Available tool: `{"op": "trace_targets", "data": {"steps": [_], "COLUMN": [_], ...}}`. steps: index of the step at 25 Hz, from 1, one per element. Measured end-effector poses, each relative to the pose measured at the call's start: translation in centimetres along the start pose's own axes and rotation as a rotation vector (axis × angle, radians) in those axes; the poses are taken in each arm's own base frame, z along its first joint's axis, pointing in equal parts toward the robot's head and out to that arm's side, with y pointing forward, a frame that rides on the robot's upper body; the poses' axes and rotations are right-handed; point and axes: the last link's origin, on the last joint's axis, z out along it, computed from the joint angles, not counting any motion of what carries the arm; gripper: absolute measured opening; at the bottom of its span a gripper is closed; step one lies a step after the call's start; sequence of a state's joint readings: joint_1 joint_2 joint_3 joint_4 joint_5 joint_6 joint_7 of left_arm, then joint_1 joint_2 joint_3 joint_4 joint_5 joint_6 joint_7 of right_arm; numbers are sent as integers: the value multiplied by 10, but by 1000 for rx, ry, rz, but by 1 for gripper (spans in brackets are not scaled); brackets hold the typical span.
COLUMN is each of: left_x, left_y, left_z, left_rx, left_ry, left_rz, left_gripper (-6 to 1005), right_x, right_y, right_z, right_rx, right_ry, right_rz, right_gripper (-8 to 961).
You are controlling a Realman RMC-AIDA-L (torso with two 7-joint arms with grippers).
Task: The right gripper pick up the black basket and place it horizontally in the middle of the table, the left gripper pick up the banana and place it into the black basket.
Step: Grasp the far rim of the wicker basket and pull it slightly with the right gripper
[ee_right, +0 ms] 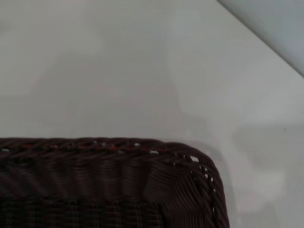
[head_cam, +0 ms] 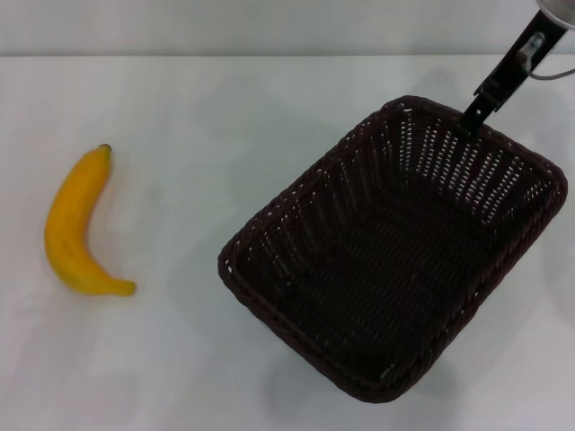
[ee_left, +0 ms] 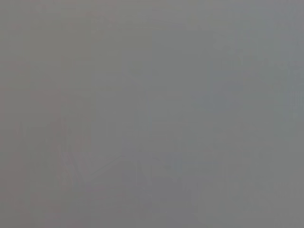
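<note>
The black basket [head_cam: 395,251] is large, woven and open-topped, and sits at an angle on the right half of the white table [head_cam: 225,117]. My right gripper [head_cam: 473,117] comes down from the top right, and its black jaws close on the basket's far rim. The right wrist view shows that braided rim and one corner [ee_right: 180,161] close up, with bare table beyond. The yellow banana [head_cam: 76,224] lies on the table at the far left, stem tip pointing away, well apart from the basket. My left gripper shows in no view; the left wrist view is plain grey.
The table's far edge [head_cam: 269,56] meets a pale wall at the back. A soft shadow lies on the table under and to the left of the basket. Bare white tabletop separates the banana and the basket.
</note>
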State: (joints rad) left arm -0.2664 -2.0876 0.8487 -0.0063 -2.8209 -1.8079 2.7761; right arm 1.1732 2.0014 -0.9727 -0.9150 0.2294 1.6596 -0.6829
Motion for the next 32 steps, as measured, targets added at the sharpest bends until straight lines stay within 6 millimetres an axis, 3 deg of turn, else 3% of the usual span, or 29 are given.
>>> {"op": "trace_targets", "data": {"steps": [12,26,32], "left_x": [-3,-5,-4], "left_y": [5,12,11], "left_z": [4,11,17], "left_rx": [-13,-44,-43], "left_ry": [-7,2,11], "left_rz": [-15,-30,-12], "left_gripper": [894,894,894], "right_x": [10,15,8], "right_y": [4,6,14], "right_z": [39,50,47], "right_rx": [-21,81,52], "right_ry": [115,222,203], "right_rz": [-9,-116,-128], "right_gripper": [794,778,553]}}
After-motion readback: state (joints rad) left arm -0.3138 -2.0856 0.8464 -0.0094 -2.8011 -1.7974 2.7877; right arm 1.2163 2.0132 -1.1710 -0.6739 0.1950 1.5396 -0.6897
